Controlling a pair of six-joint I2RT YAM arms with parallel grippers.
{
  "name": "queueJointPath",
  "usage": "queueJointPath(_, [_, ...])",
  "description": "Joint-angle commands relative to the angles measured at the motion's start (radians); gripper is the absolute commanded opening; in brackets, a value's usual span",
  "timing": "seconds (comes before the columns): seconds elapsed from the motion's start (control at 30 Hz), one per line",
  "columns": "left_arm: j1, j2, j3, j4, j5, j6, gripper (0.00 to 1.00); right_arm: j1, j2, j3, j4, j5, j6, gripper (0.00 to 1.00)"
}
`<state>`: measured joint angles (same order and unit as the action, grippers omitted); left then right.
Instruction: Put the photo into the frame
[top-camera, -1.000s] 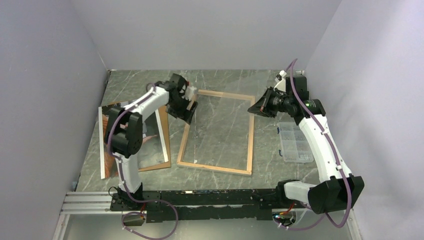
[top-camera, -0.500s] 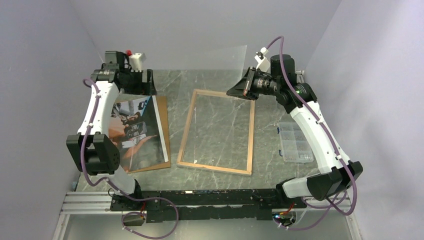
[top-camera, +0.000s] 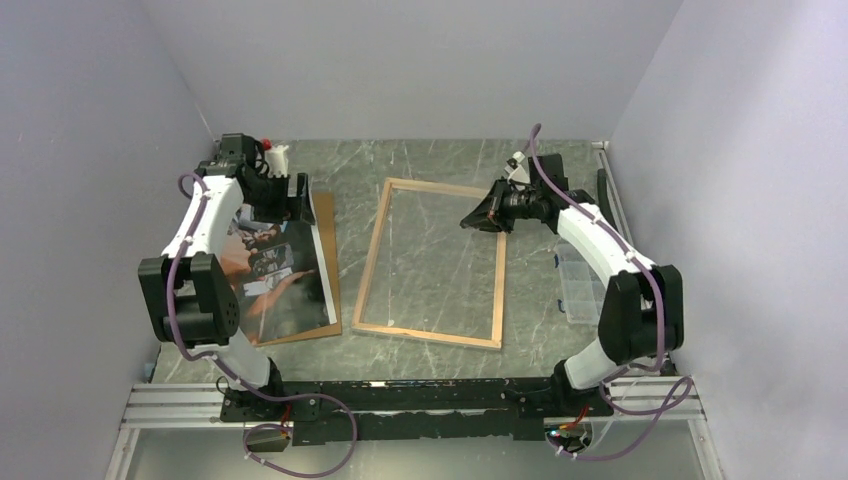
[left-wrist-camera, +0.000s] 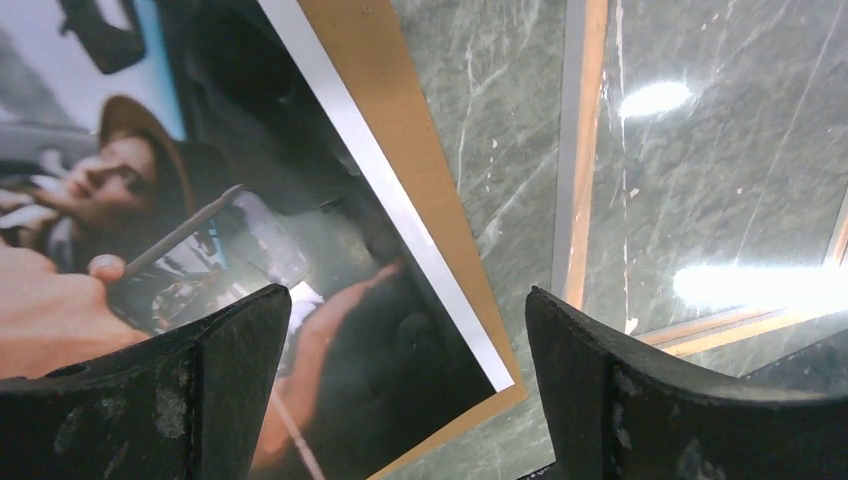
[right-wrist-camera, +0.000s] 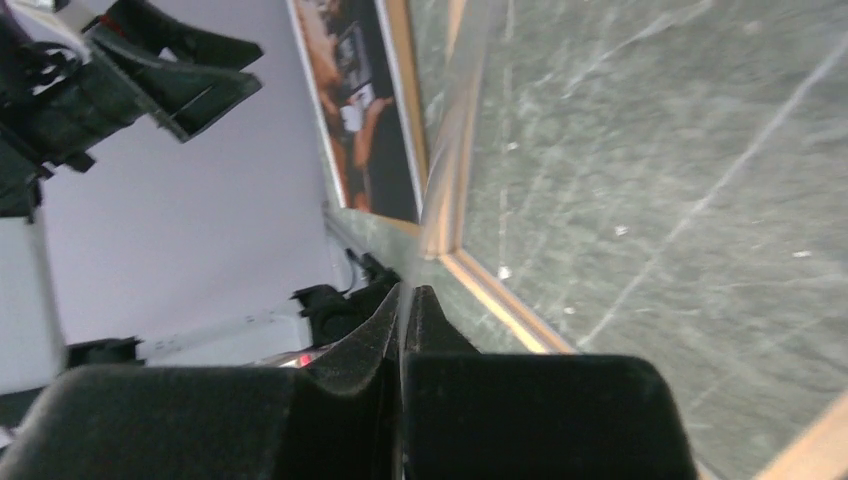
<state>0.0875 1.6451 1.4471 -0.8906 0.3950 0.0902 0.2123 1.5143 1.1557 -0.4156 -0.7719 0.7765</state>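
The photo (top-camera: 275, 265) lay face up on a brown backing board (top-camera: 328, 250) at centre left, long axis running top to bottom. The frame (top-camera: 372, 262) lay at an angle just right of it. The left gripper (left-wrist-camera: 405, 310) hung spread above the photo; the right gripper (right-wrist-camera: 404, 300) pinched a clear sheet (right-wrist-camera: 445, 170).

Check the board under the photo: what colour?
Plain brown. The backing board juts out beyond the white border of the photo; left wrist view shows it best.

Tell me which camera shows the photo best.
The top camera: much of the photo shows, lying on a brown board left of the frame, its left part and top behind the left arm and gripper. The left wrist view gives a sharp close-up of one part; the right wrist only a distant strip.
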Motion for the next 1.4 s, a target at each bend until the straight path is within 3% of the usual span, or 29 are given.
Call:
queueJointPath(0.0, [-0.038, 0.010, -0.032, 0.047, -0.003, 0.039, 0.92, -0.029, 0.030, 0.057, 0.006, -0.027, -0.149, 0.00])
queueJointPath(0.67, [-0.297, 0.123, -0.093, 0.125, -0.102, 0.022, 0.86, -0.052, 0.127, 0.003, -0.034, 0.072, -0.241, 0.00])
queueJointPath(0.9, [-0.333, 0.165, -0.100, 0.137, -0.108, 0.020, 0.78, -0.083, 0.133, -0.026, -0.013, 0.096, -0.239, 0.00])
queueJointPath(1.37, [-0.348, 0.189, -0.092, 0.131, -0.127, 0.028, 0.78, -0.105, 0.174, -0.019, 0.011, 0.088, -0.250, 0.00])
